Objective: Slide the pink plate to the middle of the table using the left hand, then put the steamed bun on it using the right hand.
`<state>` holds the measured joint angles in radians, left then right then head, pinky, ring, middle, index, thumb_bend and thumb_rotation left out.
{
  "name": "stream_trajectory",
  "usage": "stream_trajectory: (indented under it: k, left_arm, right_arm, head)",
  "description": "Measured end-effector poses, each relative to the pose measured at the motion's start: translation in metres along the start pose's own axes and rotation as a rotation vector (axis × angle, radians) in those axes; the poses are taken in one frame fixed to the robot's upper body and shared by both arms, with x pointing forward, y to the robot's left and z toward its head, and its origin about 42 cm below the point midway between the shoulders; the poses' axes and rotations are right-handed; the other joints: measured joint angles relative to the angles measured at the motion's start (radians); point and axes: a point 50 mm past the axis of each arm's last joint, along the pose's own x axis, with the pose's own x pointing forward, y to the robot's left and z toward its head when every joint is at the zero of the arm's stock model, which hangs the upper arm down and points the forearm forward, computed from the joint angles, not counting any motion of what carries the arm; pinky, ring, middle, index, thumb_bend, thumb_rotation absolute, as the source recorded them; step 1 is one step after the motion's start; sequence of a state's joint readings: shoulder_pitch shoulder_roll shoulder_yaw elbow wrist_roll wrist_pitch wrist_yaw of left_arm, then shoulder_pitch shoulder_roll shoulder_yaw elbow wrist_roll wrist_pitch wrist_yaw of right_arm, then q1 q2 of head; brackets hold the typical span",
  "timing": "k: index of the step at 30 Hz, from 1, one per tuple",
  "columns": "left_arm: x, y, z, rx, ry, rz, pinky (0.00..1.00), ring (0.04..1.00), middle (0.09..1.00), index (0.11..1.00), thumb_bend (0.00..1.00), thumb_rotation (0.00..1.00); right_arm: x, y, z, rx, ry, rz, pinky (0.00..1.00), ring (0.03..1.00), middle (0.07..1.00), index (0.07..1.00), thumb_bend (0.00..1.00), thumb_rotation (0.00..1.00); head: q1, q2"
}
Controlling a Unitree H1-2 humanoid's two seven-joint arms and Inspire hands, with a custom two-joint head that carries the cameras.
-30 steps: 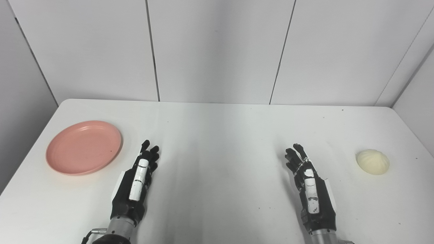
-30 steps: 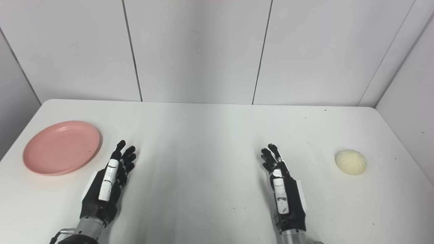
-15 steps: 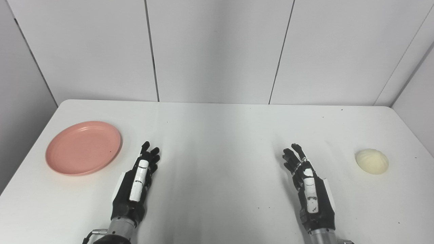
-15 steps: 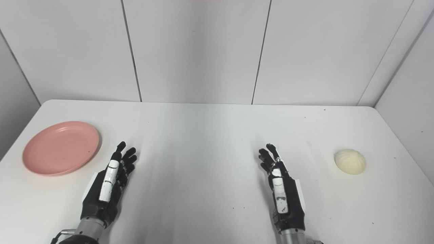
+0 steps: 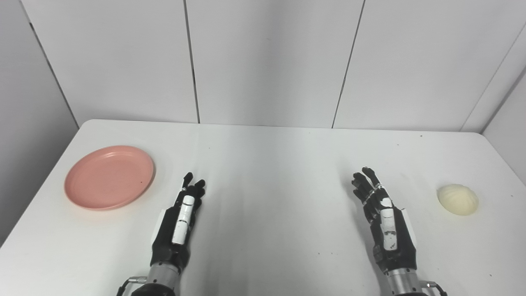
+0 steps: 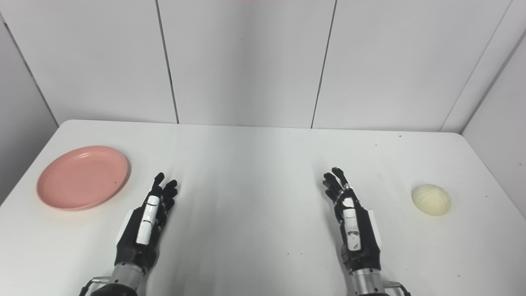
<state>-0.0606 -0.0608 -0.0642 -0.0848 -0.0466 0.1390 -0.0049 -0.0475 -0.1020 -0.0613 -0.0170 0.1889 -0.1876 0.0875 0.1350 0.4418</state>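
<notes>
Plate [image 5: 109,176] near table's [image 5: 263,156] left edge

Both the left hand [image 5: 177,228] and the right hand [image 5: 386,228] are black, with jointed black fingers and a long white strip running along the top edge, marked by small dark dots or screws. Each sits on a silver metal wrist cuff at the bottom of the frame. A thin dark cable loops out beside each wrist.
</notes>
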Motion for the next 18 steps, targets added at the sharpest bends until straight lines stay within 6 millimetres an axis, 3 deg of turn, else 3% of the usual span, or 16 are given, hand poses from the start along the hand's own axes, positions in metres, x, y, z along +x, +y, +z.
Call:
stream_trajectory:
  k: [7, 18]
  left_arm:
    - [0.003, -0.006, -0.008, 0.010, -0.022, 0.008, 0.99, 0.949, 0.943, 1.000, 0.56, 0.93]
    - [0.005, -0.011, -0.011, 0.033, -0.033, 0.003, 0.99, 0.960, 0.947, 1.000, 0.57, 0.94]
  right_arm:
    - [0.008, -0.008, 0.000, -0.009, -0.047, 0.010, 0.96, 0.900, 0.896, 0.931, 0.76, 1.00]
    - [0.008, -0.008, 0.000, -0.007, -0.049, 0.020, 0.98, 0.908, 0.911, 0.940, 0.74, 1.00]
  head:
    - [0.054, -0.066]
    - [0.055, -0.087]
